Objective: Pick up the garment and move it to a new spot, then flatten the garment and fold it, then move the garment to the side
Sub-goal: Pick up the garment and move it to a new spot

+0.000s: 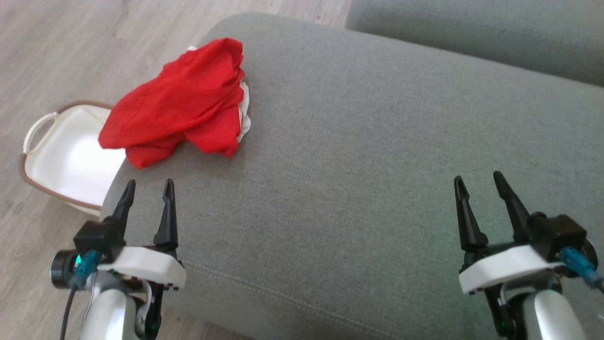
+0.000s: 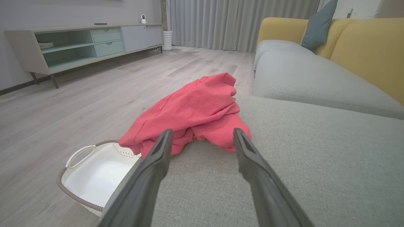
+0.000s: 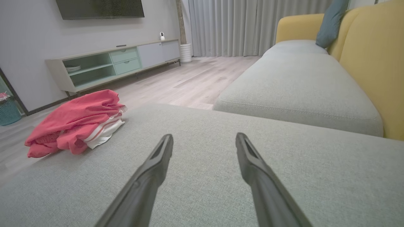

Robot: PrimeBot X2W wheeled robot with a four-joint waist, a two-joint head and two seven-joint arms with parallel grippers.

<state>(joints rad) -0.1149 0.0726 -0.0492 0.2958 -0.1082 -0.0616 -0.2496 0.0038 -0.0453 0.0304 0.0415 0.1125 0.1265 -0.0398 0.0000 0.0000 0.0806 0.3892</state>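
Well, the crumpled red cloth garment with white striped trim (image 1: 181, 101) lies heaped at the far left edge of the grey fabric sofa cushion (image 1: 358, 141), one lobe drooping over the side above the rope-rimmed white plastic basket (image 1: 66, 160). Both pairs gape wide and empty, the left jaws just short of the heap, the right jaws well apart from it. I'd have the left jaws bite the thick middle fold, not the drooping hem, so it lifts whole rather than slipping into the basket.
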